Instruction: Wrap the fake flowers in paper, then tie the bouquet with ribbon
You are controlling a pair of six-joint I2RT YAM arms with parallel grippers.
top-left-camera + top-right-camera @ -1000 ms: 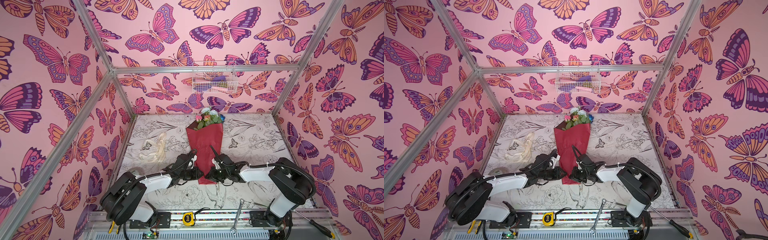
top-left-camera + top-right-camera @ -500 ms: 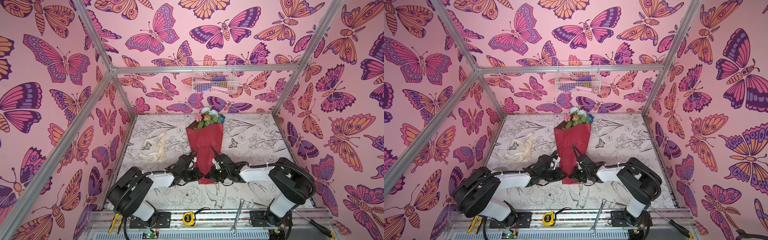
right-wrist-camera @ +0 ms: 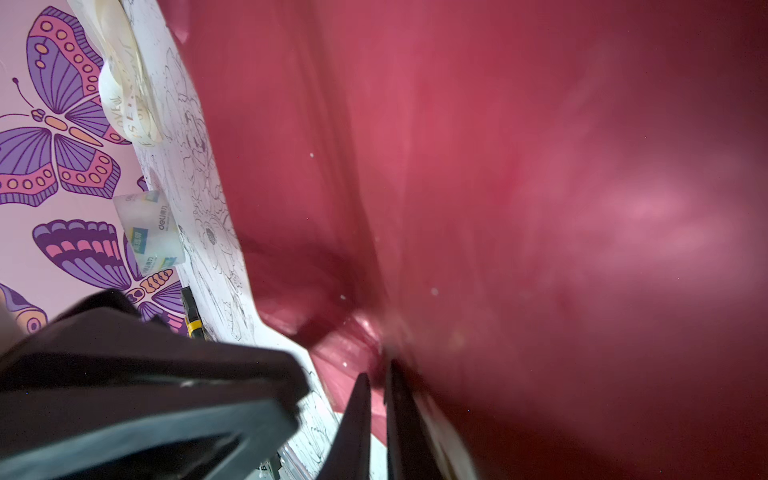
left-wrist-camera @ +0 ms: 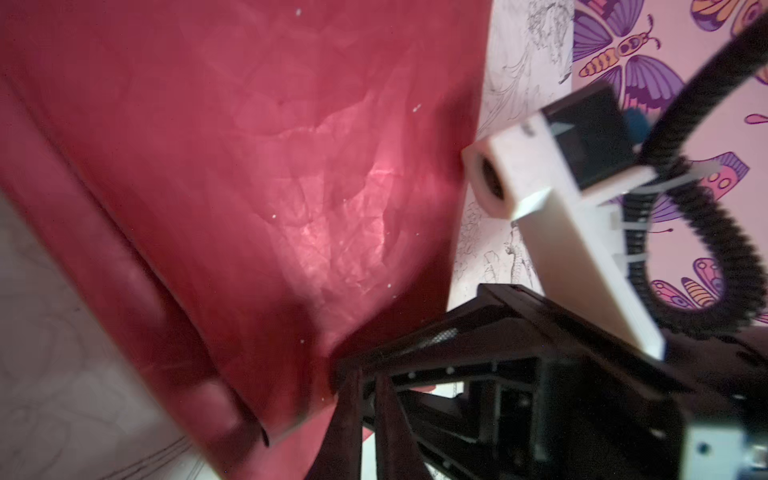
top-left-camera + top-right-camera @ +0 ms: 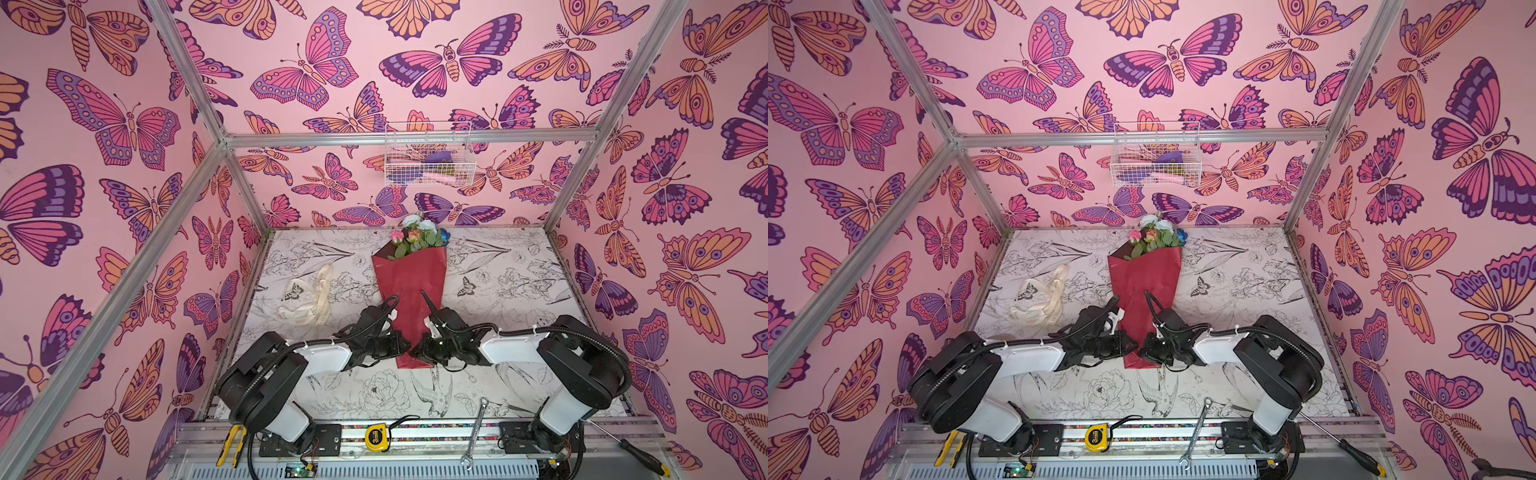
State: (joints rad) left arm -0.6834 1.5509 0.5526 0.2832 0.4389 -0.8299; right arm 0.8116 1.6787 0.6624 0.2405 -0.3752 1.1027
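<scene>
1. The bouquet of fake flowers [image 5: 409, 291] [image 5: 1144, 286], pink, peach, white and blue rose heads with green leaves in a glossy dark red paper cone, lies flat on the white worktop [image 5: 519, 291] with its black line-drawn flower print, about mid-width in both top views.
2. Its long axis runs from the near edge to the back wall, almost straight. The flower heads [image 5: 417, 237] point at the back wall and nearly reach it. The narrow end of the cone points at the arm bases.
3. The left hand [image 5: 397, 347] [image 5: 1125, 347] is at the left edge of the cone's narrow end. In the left wrist view [image 4: 372, 399] its jaws are almost together, tips on the paper edge, and it looks pinched on the red paper.
4. The right hand [image 5: 419, 351] [image 5: 1147, 351] is at the right edge of the same end, facing the left one. In the right wrist view [image 3: 376, 399] its jaws are nearly closed, with red paper bunched at the tips and showing between the fingers [image 3: 357, 415].
5. The loose cream ribbon with small lettering [image 5: 309, 297] [image 3: 124, 104] lies left of the bouquet, well apart, and neither hand touches it.
6. A white wire basket [image 5: 428, 153] hangs on the back wall above the heads.
</scene>
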